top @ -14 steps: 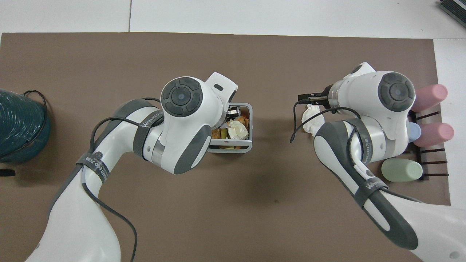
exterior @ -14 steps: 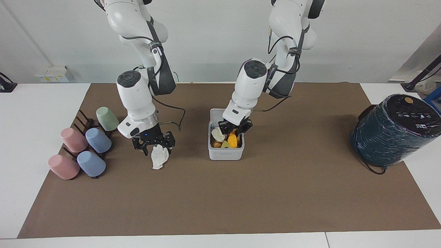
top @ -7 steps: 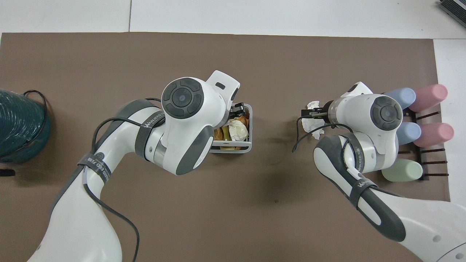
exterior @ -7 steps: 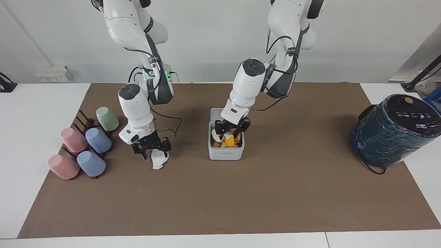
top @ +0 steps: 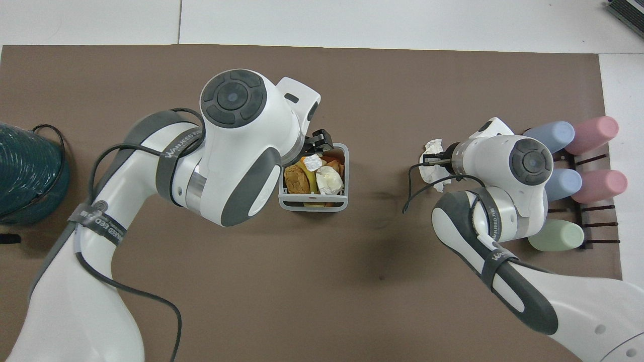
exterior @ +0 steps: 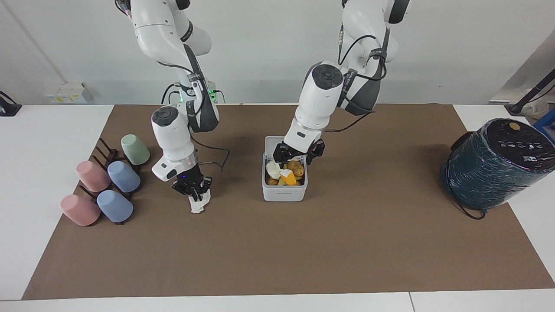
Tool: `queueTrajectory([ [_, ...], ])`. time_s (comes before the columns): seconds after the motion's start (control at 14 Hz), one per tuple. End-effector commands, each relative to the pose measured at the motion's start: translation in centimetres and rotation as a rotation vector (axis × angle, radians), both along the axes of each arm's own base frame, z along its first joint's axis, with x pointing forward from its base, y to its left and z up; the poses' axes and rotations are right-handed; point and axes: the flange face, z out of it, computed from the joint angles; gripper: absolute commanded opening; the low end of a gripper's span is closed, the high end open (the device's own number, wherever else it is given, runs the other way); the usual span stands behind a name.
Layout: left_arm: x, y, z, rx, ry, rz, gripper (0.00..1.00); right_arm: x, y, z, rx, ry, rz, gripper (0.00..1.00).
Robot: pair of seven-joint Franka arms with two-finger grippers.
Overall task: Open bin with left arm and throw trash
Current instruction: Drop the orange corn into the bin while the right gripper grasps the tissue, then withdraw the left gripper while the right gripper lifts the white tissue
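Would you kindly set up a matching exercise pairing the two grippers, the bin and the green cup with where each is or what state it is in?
Things:
1. left gripper
2. right gripper
3. bin
4. green cup

States:
A. on the rack at the right arm's end
B. shut on the white tissue
C. open, over the bin
D. open-topped, scraps inside

Pairs: 1-C, 2-B, 3-D, 4-A

Small white square plastic bin (exterior: 284, 190) holds orange, tan-brown and white scraps (exterior: 286, 172). Crumpled white tissue (exterior: 198, 203) on plain brown mat (exterior: 277, 251). 2 pink, 2 blue, 1 pale green plastic cups (exterior: 104, 186); big dark teal wrapped cylinder (exterior: 494, 167), black top.
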Motion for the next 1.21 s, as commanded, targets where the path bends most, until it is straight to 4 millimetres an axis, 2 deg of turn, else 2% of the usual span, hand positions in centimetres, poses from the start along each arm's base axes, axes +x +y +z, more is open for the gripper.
queueTrajectory([
  [0.0,1.6,3.0,3.4,0.006,0.035,0.032,1.0,-0.2,0.1,1.6,0.007,-0.027,0.01,0.0],
  [0.36,3.7,13.3,8.7,0.111,0.096,0.022,1.0,1.3,1.0,6.1,0.006,-0.008,0.008,0.0],
  [0.43,3.8,16.1,10.6,0.115,0.073,0.009,1.0,1.4,1.0,6.9,0.003,0.007,0.007,0.0],
  [0.57,4.2,22.2,12.4,0.113,0.071,-0.018,1.0,1.4,2.3,11.1,0.002,0.032,0.001,0.0],
  [0.71,3.9,26.7,14.8,0.108,0.028,-0.044,1.0,1.4,5.9,16.5,0.018,0.065,-0.052,0.0],
  [0.79,3.7,28.0,15.2,0.105,0.018,-0.066,1.0,1.3,8.0,18.9,0.03,0.068,-0.078,0.0],
  [0.86,3.8,29.2,15.1,0.104,0.015,-0.086,1.0,0.9,10.2,20.4,0.058,0.064,-0.113,0.0],
  [1.0,3.6,29.8,15.0,0.105,0.011,-0.116,1.0,-0.1,14.5,21.4,0.103,0.053,-0.169,0.0],
  [1.07,3.7,30.0,14.7,0.105,0.01,-0.114,1.0,-1.0,16.9,21.2,0.121,0.053,-0.192,0.0],
  [1.14,3.7,30.2,14.5,0.106,0.001,-0.111,1.0,-1.4,18.4,21.2,0.142,0.043,-0.215,0.0],
])
